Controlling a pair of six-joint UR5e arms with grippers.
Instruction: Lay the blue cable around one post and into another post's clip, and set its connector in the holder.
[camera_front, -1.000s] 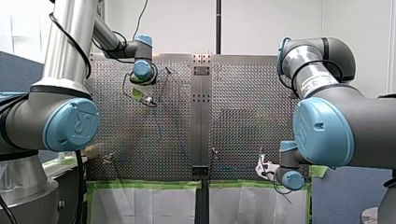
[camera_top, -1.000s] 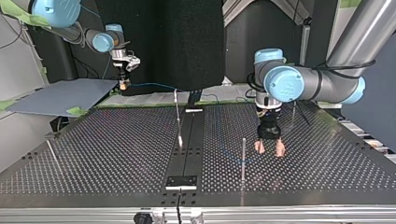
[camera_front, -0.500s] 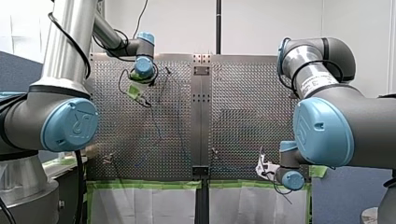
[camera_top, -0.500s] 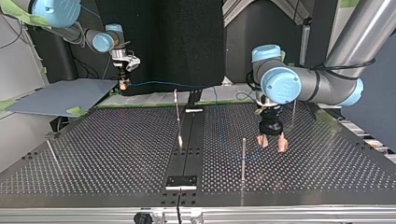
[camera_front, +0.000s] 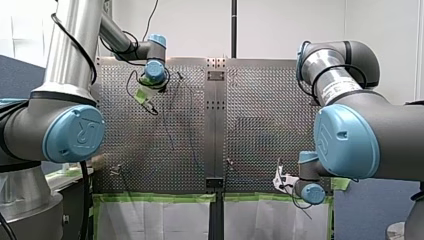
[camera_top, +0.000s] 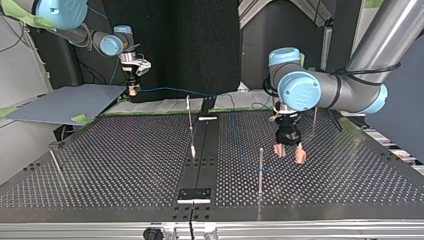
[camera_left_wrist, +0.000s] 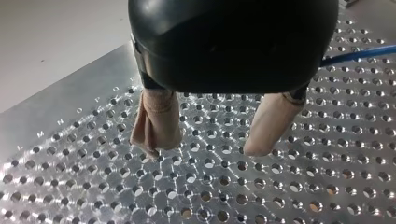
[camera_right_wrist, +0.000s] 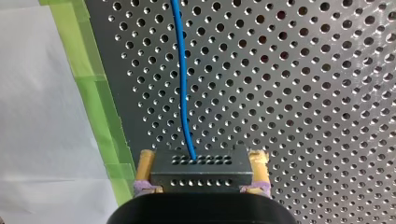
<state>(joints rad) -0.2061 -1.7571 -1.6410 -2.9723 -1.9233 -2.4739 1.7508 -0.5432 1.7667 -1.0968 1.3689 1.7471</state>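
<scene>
While the right gripper (camera_right_wrist: 202, 157) hangs near the edge of the table (camera_right_wrist: 303, 93), its two yellow pads (camera_right_wrist: 146, 161) are squeezed tight on a dark little connector (camera_right_wrist: 201, 170) full of tiny holes. The blue cable (camera_right_wrist: 182, 79) comes out of the front of the connector. It runs straight ahead of the gripper, over the holes in the table. A strip of green tape (camera_right_wrist: 95, 93) lies along the table's edge, just beside that gripper.

The left gripper (camera_left_wrist: 201, 150) hangs low over the table, well apart from the other one. Its two pale fingers (camera_left_wrist: 156, 126) are spread wide. There is nothing between them, only the bare holes below. The tips look close to the table, but I cannot tell if they touch it. A bit of the blue cable shows off to one side of this gripper and does not touch it. A thin post (camera_top: 260, 170) stands near the left gripper, and the cable curves faintly on the table close to it.
</scene>
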